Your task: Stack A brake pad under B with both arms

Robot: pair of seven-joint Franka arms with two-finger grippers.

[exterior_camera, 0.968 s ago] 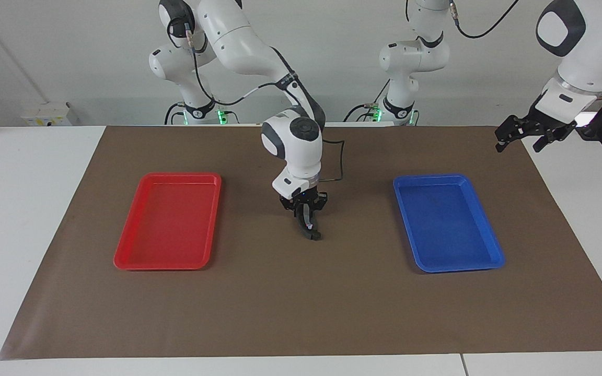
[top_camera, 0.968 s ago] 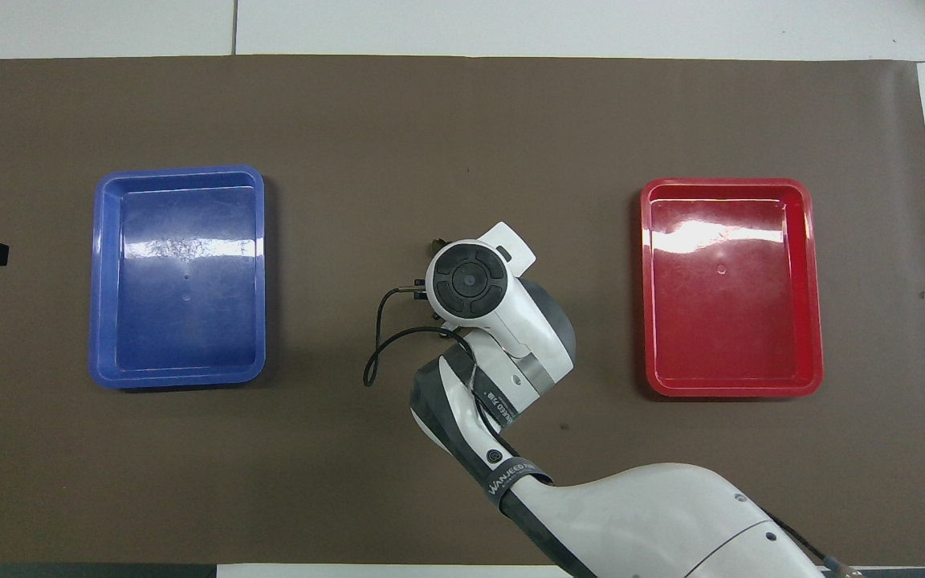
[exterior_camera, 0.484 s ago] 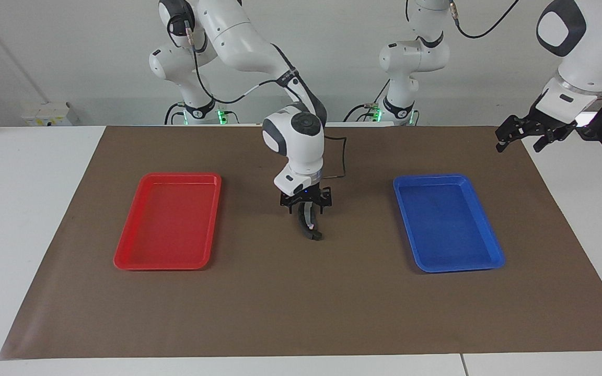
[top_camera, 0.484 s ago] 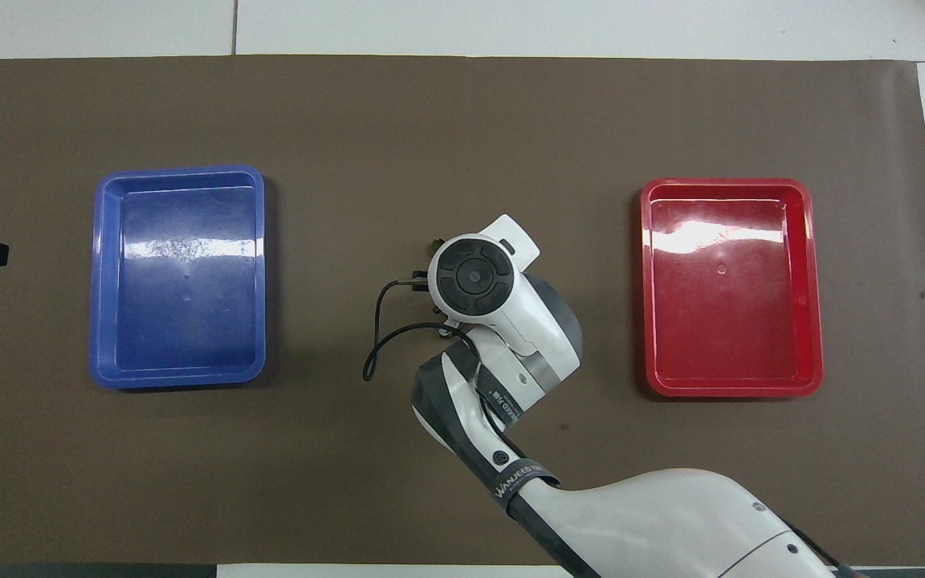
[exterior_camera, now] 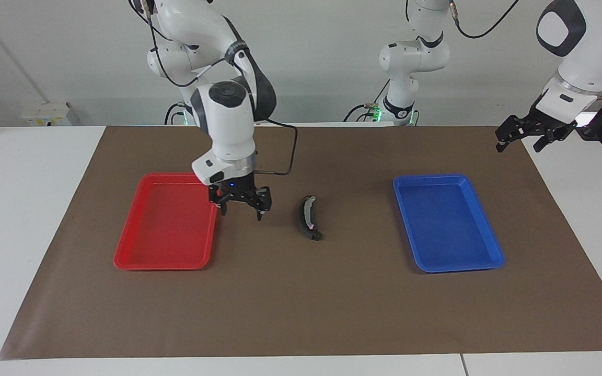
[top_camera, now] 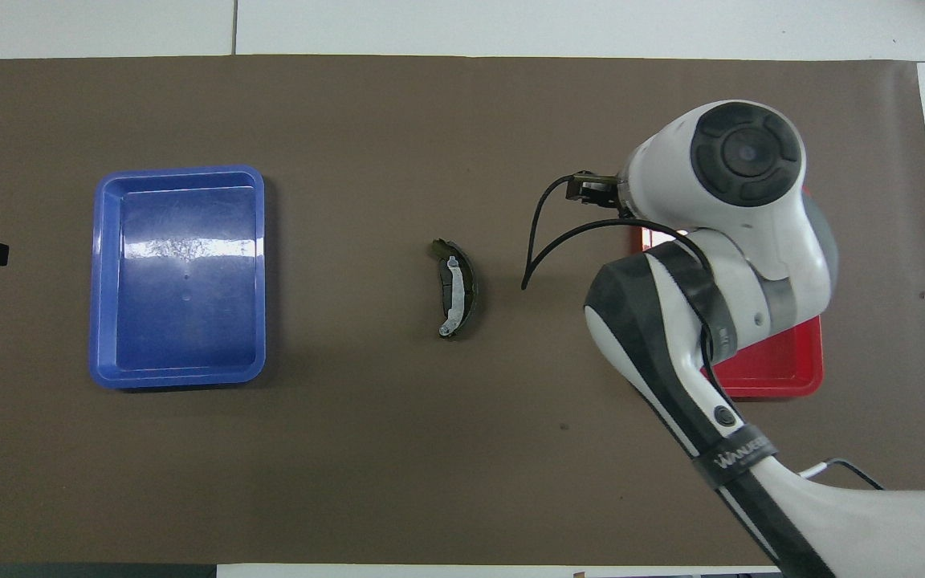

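Note:
B [exterior_camera: 308, 215], the long curved dark piece with a silvery inner strip, lies on the brown mat midway between the two trays; it also shows in the overhead view [top_camera: 454, 289]. A short dark part [exterior_camera: 315, 236] sticks out at B's end farther from the robots; I cannot tell whether it is the A brake pad, which shows nowhere else. My right gripper [exterior_camera: 241, 210] is open and empty, raised over the mat between B and the red tray [exterior_camera: 162, 267]. My left gripper [exterior_camera: 518, 145] is open and empty, waiting over the mat's corner at the left arm's end.
The red tray is empty and lies toward the right arm's end; the right arm covers most of it in the overhead view [top_camera: 768, 387]. An empty blue tray [exterior_camera: 458, 269] lies toward the left arm's end, seen too in the overhead view [top_camera: 177, 379].
My right gripper let go of B, rose and swung away toward the red tray. B stays on the mat where it was set. The left arm has not moved.

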